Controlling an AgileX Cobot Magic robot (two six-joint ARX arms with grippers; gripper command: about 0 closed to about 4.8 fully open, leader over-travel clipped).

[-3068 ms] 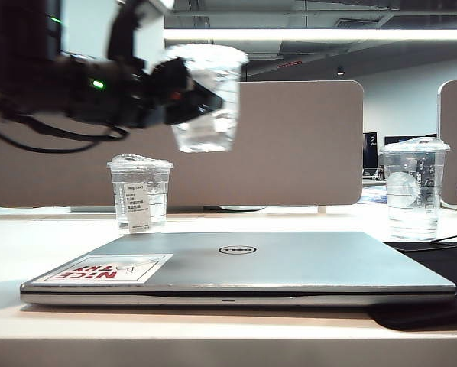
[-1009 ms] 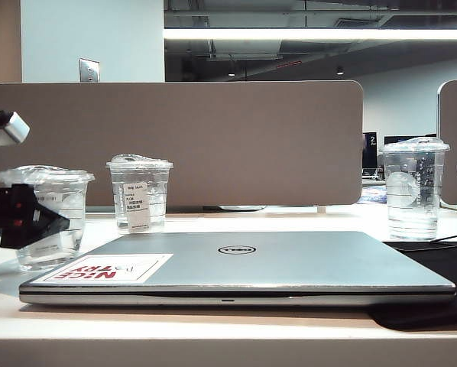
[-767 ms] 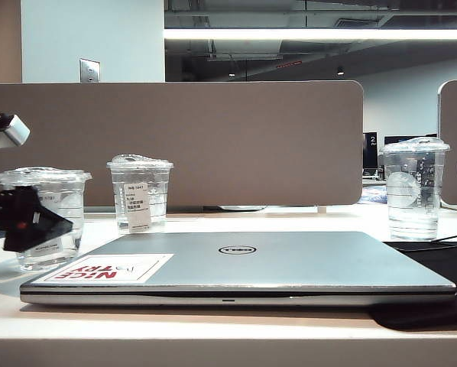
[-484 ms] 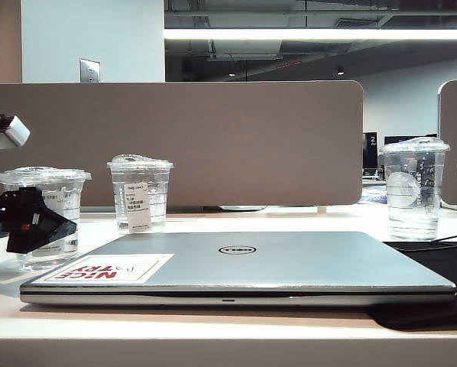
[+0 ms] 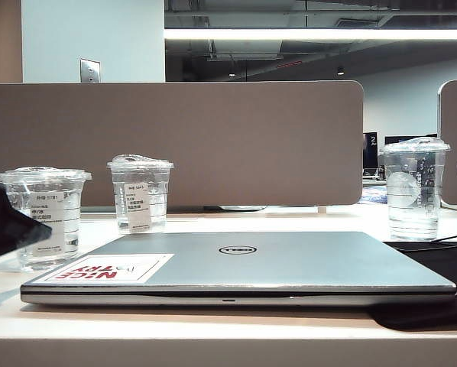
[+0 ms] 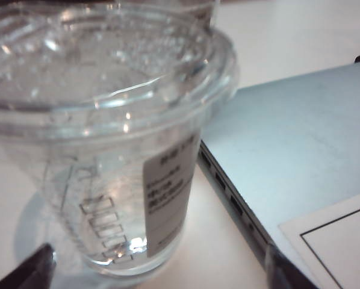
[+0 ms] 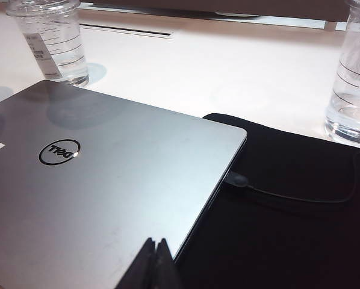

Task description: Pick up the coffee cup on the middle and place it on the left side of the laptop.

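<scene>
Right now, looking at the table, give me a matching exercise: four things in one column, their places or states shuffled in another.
1. coffee cup
2. laptop
3. left gripper
4. right gripper

a. lid closed, sticker at one corner
b. shut, above the laptop's edge
c. standing left of the laptop
d. open, one finger either side of the cup

Pairs: 1-c, 2-a, 3-d, 4-b

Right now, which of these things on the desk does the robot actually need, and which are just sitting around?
Part of the job:
- coffee cup, standing left of the laptop
- laptop, closed
- left end effector, open beside that cup

Just lying about:
- second short cup behind the laptop
- taller cup on the right
- black mat with a cable
- right end effector, shut, idle over the laptop
</scene>
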